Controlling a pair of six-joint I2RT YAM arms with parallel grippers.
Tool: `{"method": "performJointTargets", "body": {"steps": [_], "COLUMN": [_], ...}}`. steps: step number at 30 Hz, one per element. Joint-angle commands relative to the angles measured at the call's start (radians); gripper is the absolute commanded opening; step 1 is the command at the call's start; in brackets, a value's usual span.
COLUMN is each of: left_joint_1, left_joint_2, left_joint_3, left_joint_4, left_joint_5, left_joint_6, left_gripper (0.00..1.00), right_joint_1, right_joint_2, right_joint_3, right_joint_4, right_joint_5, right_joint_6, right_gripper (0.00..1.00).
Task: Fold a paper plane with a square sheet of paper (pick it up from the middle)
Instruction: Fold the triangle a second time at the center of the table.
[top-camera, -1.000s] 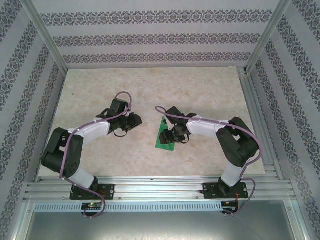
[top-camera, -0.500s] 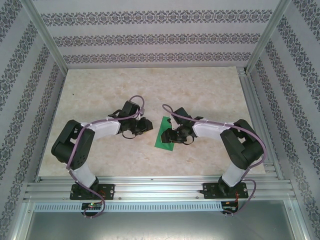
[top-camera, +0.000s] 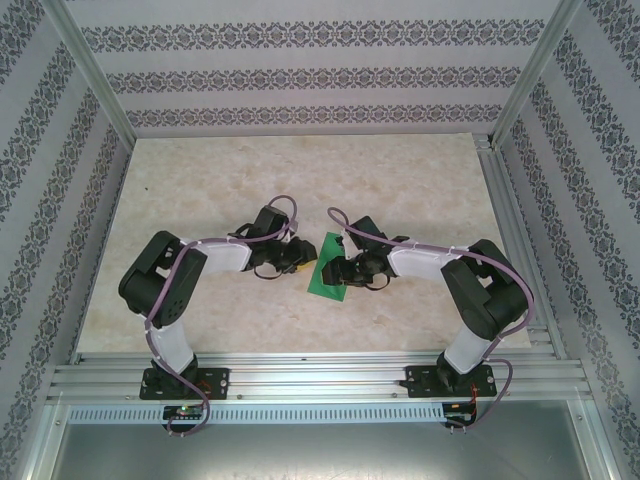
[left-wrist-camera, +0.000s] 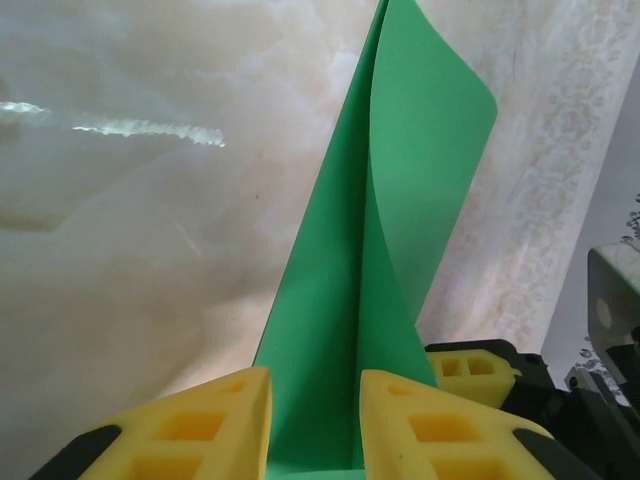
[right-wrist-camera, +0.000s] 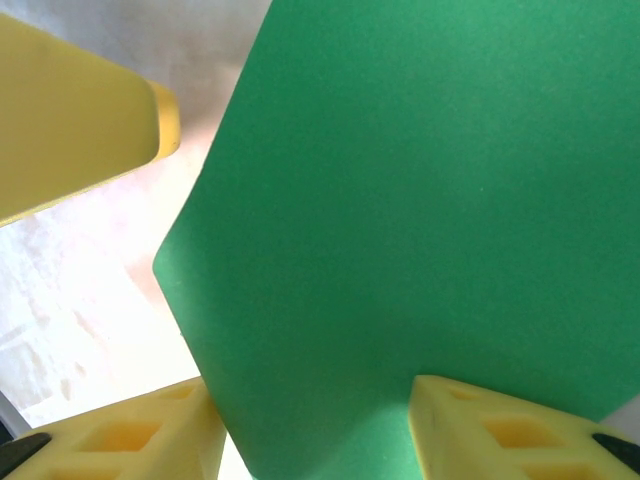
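The square sheet of paper (top-camera: 324, 283), bright green, lies on the marble tabletop between the two arms. In the left wrist view the sheet (left-wrist-camera: 340, 330) runs forward from between my yellow fingers, with one flap curled up and folded over along a crease. My left gripper (top-camera: 298, 256) (left-wrist-camera: 315, 385) is at the sheet's left edge, its jaws apart with the paper lying between them. My right gripper (top-camera: 340, 270) (right-wrist-camera: 310, 390) stands over the sheet from the right, jaws wide apart, green paper (right-wrist-camera: 420, 200) spanning the gap. No finished paper plane shape shows.
The tabletop (top-camera: 300, 170) is bare beige marble with free room behind and to the left. Aluminium rails (top-camera: 320, 375) run along the near edge and right side, and patterned walls enclose the cell. The right gripper's yellow finger (left-wrist-camera: 475, 365) sits beside the sheet.
The left arm has swung right until its gripper reaches the sheet's left edge, and its jaws have parted a little. The right gripper has hardly moved.
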Motion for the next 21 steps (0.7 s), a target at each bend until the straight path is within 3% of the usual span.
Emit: {"method": "performJointTargets", "body": {"steps": [1, 21], "left_joint_1": [-0.008, -0.024], "left_joint_2": [0.028, 0.114], "left_joint_3": [0.034, 0.102], "left_joint_4": [0.082, 0.068], "left_joint_5": [0.032, 0.059], "left_joint_6": [-0.061, -0.066], "left_gripper": [0.33, 0.35], "right_joint_1": [-0.005, -0.011], "right_joint_2": [0.004, -0.005], "right_joint_3": [-0.035, -0.047], "right_joint_4": [0.008, 0.031], "right_joint_5": [0.013, 0.005], "right_joint_6": [-0.008, -0.003], "right_gripper": [0.52, 0.53]}}
